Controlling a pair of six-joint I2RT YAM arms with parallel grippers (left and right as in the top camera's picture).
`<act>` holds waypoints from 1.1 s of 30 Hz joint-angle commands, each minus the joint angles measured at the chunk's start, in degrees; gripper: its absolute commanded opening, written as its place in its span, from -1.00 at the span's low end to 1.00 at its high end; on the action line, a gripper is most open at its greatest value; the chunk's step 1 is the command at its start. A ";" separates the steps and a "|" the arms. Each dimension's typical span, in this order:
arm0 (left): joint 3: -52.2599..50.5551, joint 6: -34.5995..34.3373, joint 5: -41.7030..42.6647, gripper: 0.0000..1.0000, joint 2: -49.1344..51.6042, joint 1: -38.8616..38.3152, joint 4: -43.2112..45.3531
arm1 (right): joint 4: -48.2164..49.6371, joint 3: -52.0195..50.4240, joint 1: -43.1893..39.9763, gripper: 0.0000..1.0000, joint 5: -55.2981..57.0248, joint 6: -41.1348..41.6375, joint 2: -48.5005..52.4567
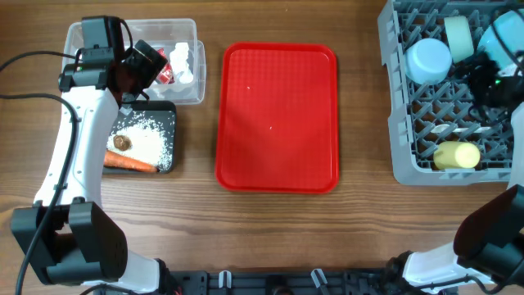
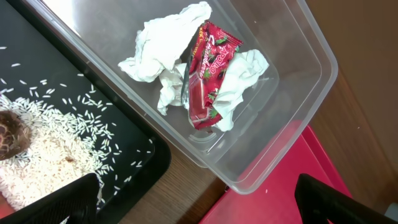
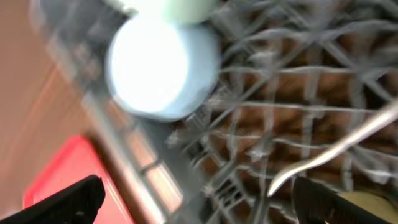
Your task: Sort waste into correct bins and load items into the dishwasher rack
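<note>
Gap separates red tray (image 1: 277, 119) from rack (image 1: 394, 123).

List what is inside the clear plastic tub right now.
Inside the clear tub lie crumpled white napkins with a red wrapper across them. The left wrist view shows nothing else on the tub's bare floor. Anything beneath the napkins is covered.

Red tray (image 1: 277, 117) centre, grey lattice rack (image 1: 395, 123) at 3 o'clock, black tray (image 1: 167, 113) speckled with white rice (image 1: 147, 141), orange carrot (image 1: 129, 162), wood-grain tabletop (image 1: 246, 233)

Napkins (image 2: 163, 55), red wrapper (image 2: 209, 73) in clear tub (image 2: 283, 109), rice (image 2: 53, 146) on black tray (image 2: 135, 160)
</note>
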 commanded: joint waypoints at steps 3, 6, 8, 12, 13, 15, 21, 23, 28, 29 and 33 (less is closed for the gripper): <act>0.48 -0.74 0.42 1.00 -0.63 0.20 0.13 | -5.70 6.03 5.64 0.99 -9.68 -24.90 -6.91; 0.48 -0.74 0.42 1.00 -0.63 0.20 0.13 | -5.51 6.03 9.35 0.99 -9.68 -24.06 -14.29; 0.48 -0.74 0.42 1.00 -0.63 0.20 0.13 | -5.62 6.03 11.28 1.00 -9.68 -22.18 -18.49; 0.48 -0.74 0.42 1.00 -0.63 0.20 0.13 | -6.73 6.03 13.88 0.99 -9.73 -17.42 -25.79; 0.48 -0.74 0.42 1.00 -0.63 0.20 0.13 | -6.75 6.03 14.01 0.99 -9.70 -16.52 -27.10; 0.48 -0.74 0.42 1.00 -0.63 0.20 0.13 | -6.73 6.03 13.99 1.00 -9.20 -16.96 -29.07; 0.48 -0.74 0.42 1.00 -0.63 0.20 0.13 | -14.03 6.03 13.92 1.00 -6.60 -24.85 -34.23; 0.48 -0.74 0.42 1.00 -0.63 0.20 0.13 | -14.23 6.03 13.94 0.99 -7.56 -26.49 -36.11; 0.48 -0.74 0.42 1.00 -0.63 0.20 0.13 | -12.52 4.13 15.89 0.99 -6.34 -30.38 -39.45; 0.48 -0.74 0.42 1.00 -0.63 0.20 0.13 | -10.99 2.62 16.02 0.99 -6.10 -30.71 -40.50; 0.48 -0.74 0.42 1.00 -0.63 0.20 0.13 | -2.40 -6.86 17.97 0.99 -2.40 -32.96 -46.40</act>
